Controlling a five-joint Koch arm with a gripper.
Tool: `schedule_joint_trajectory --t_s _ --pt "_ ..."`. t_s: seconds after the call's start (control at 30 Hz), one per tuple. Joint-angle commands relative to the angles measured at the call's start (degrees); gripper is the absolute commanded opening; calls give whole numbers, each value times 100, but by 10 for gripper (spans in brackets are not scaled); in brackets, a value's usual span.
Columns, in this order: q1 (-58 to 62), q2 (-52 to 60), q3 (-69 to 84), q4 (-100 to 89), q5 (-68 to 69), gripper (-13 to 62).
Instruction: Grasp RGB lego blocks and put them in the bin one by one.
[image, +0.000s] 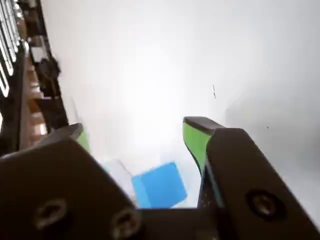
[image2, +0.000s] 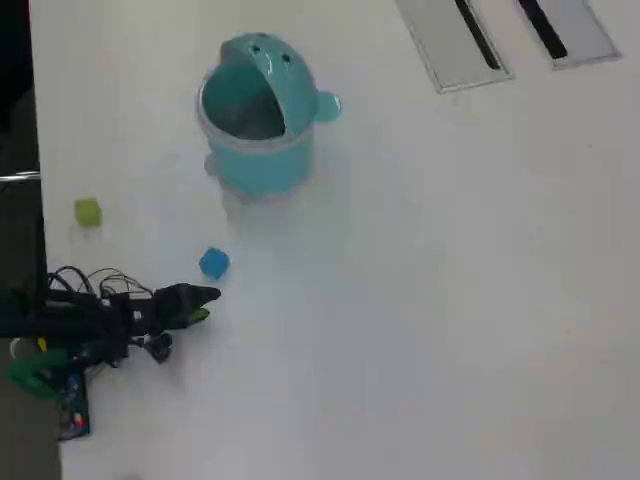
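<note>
I work over a white table, smooth and matt, which fills nearly the whole overhead view. Its surface is evenly lit, with a soft bright patch ahead of my pincer in the wrist view. Far from my pincer, at the table's upper right in the overhead view, lie two grey slotted panels. Behind me the table's edge gives way to a dark strip. In the wrist view, blurred dark and brown clutter stands to my left.
</note>
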Motion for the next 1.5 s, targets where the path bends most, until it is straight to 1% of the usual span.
schedule_joint_trajectory --t_s 0.0,0.4,0.53,0.67,0.8,1.0,1.07,1.2,1.3,1.47 --pt "-9 316 431 -26 88 345" --pt "-26 325 431 -44 44 345" --pt "-114 334 422 -123 -747 347" --pt "-114 334 422 -290 -949 348" --pt "9 343 422 -694 -1529 347" --pt "369 343 413 -1213 -1863 347" --pt "536 360 413 -1336 -2188 347" --pt "888 360 413 -2057 -2558 346" --pt "1090 360 422 -2628 -3076 346" --pt "1327 360 413 -2962 -4122 347"
